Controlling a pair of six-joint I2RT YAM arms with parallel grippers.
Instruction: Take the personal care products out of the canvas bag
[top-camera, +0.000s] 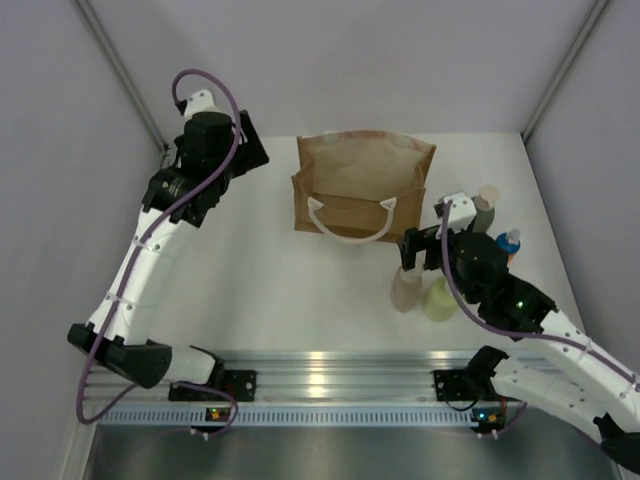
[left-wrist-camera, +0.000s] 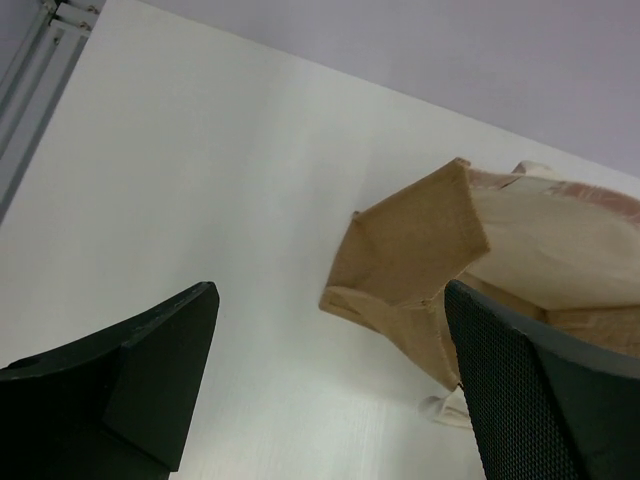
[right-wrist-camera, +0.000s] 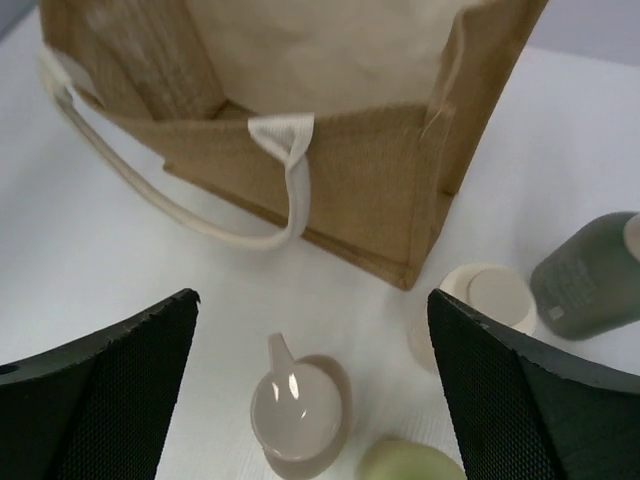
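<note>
Clearing the tan bottle (top-camera: 406, 290)
Right claw (top-camera: 412, 255) hangs wide open, empty, over the tan bottle standing near-right of the bag (top-camera: 365, 185); lifting straight up should avoid tipping it. Left claw (left-wrist-camera: 330, 390): open, empty too.

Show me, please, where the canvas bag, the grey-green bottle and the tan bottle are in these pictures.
canvas bag (top-camera: 350, 212): top external view, on its front wall between the handle ends.
grey-green bottle (right-wrist-camera: 585, 275): right wrist view, on its body.
tan bottle (right-wrist-camera: 298, 408): right wrist view, on its pale cap.
</note>
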